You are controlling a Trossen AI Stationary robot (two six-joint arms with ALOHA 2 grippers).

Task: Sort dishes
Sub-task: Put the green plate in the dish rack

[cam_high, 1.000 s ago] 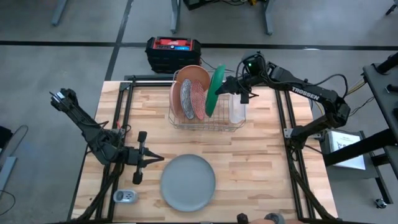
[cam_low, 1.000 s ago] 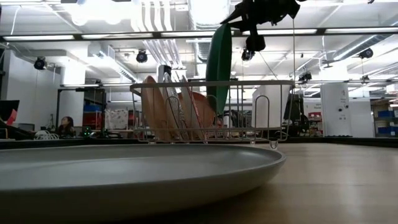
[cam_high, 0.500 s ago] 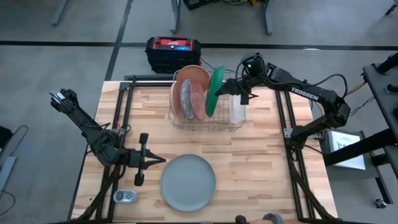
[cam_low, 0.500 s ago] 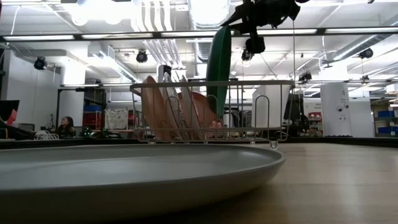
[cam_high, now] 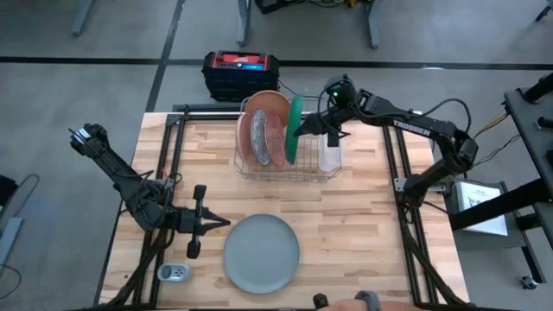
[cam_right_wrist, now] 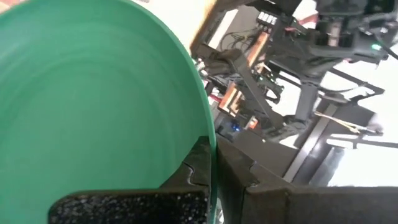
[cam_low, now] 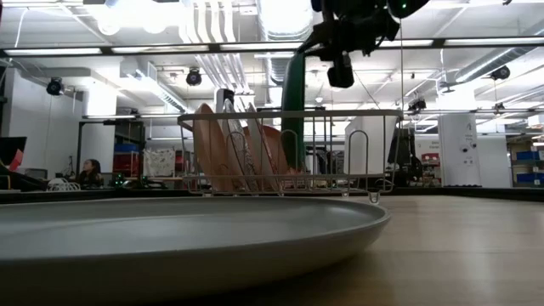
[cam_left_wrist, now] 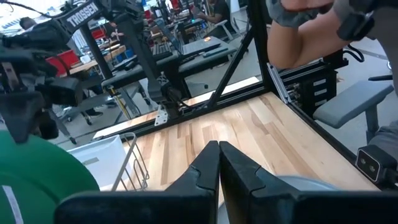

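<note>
A dark green plate stands on edge, its lower part inside the silver wire rack; it also shows in the low view. My right gripper is shut on it from the right, above the rack. Terracotta-pink plates and a patterned plate stand on edge in the rack to the green plate's left. A large pale grey plate lies flat near the table's near edge. My left gripper is shut and empty, left of the grey plate. My right gripper pinches the green plate's rim between its two fingers, high on the plate's right side. The fingers come from the table's right, slanting down. The plate hangs nearly upright, its lower part inside the rack; whether it touches the wires I cannot tell.
A clear oblong tub stands at the rack's right end. A black and red box lies beyond the far edge. A small white object lies at the near left corner. A person's hand shows at the near edge.
My right gripper has gone toward the table's left edge and a little down with the green plate. The plate has tipped from a slant to nearly upright and sunk deeper into the rack.
</note>
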